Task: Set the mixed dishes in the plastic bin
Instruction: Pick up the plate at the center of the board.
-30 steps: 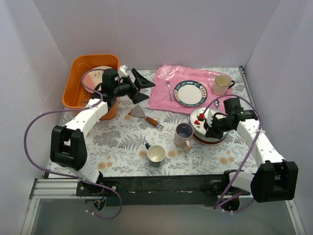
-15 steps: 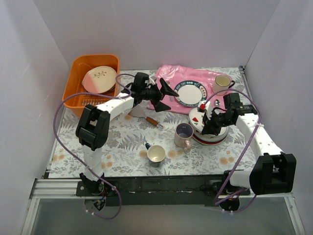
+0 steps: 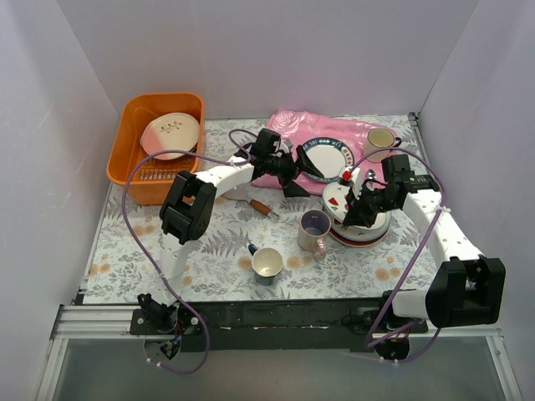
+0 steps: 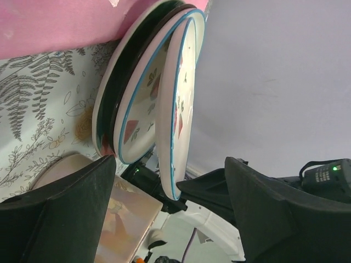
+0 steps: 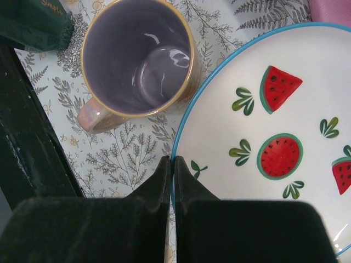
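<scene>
Left arm: stretched forward and across the table, elbow raised, forearm near level.
Left gripper: fingers wide apart and holding nothing. They point sideways at the plate stack, which shows edge-on between them.
Right arm: bent inward, wrist angled down at the stack's near-left edge.
Right gripper: fingertips pinched tight on the blue rim of the watermelon plate.
Watermelon plate: one edge is lifted and it tilts clear of the plate stack under it.
Lilac mug: upright, just beside the right fingertips and apart from the plate's rim.
Grey-white mug: upright, nearer the bases than either gripper.
Plastic bin: orange, well off to the left gripper's rear. It holds a pale dish with pink showing beneath.
Blue-rimmed plate: on the pink cloth, just ahead of the left fingers.
Cream mug: beyond the right gripper, at the cloth's far end.
Scraper: wooden-handled, under the left forearm.
Surface: table covering with a grey fern and flower print.
Room: plain white walls on three sides.
</scene>
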Tool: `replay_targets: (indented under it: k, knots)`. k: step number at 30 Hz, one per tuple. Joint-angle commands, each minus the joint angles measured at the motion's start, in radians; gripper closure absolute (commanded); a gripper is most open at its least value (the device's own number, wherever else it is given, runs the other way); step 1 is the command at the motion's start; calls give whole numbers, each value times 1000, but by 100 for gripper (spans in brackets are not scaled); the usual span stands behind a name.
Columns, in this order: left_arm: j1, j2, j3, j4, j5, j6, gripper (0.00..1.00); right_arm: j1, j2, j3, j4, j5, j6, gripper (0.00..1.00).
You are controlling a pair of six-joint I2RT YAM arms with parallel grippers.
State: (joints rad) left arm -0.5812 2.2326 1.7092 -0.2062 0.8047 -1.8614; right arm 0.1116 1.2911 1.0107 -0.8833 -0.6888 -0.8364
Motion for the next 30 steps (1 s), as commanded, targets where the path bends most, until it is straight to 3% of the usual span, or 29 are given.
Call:
replay_targets:
  k: [1, 23, 30]
  knots:
    - [-22, 7, 67, -33, 51, 13, 21, -4, 13, 74, 119, -40, 8, 99]
    - [-63, 82, 156, -33, 119, -4, 39, 71, 109, 170, 182, -18, 88, 99]
    - [-74, 104, 196, -38, 134, 1, 54, 91, 108, 161, 202, -3, 105, 99]
